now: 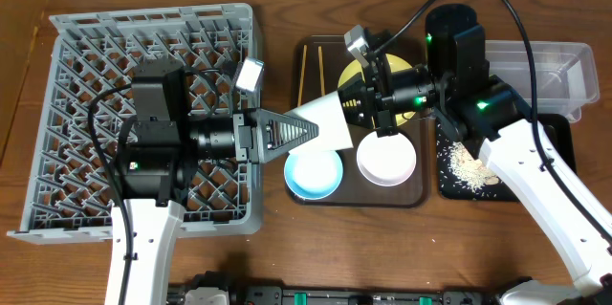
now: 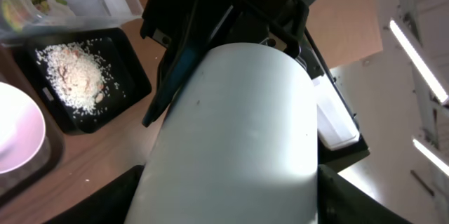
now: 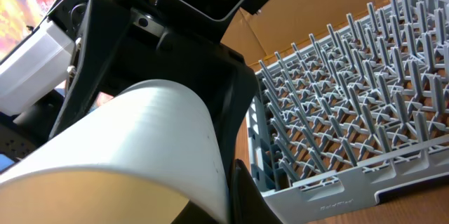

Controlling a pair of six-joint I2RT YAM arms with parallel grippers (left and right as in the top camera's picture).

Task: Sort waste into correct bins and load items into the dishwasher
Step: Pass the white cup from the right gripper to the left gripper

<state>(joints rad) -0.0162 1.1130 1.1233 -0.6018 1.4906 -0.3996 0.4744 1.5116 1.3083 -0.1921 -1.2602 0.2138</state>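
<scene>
Passing the small white cup (image 1: 328, 117): right pincer (image 1: 366, 109) grips it, whether left pincer (image 1: 311, 131) clamps I cannot tell; next, dish rack (image 1: 96, 47) at nine o'clock.

White cup (image 3: 119, 154) fills lower left of frame, on its side, open rim toward camera, pale yellowish inside at bottom edge. Left gripper (image 3: 144, 136) enters from top centre, black body above cup. Its fingers (image 3: 235, 104) flank cup, one each side, tight against wall. White arm casing (image 3: 35, 62) at left edge. Grey dish rack (image 3: 351, 104) takes right half, rows of upright pegs. Brown table (image 3: 438, 210) in lower right corner. Brown board (image 3: 316, 6) behind rack, upper centre. Upper left corner: blurred colours, unreadable.
</scene>
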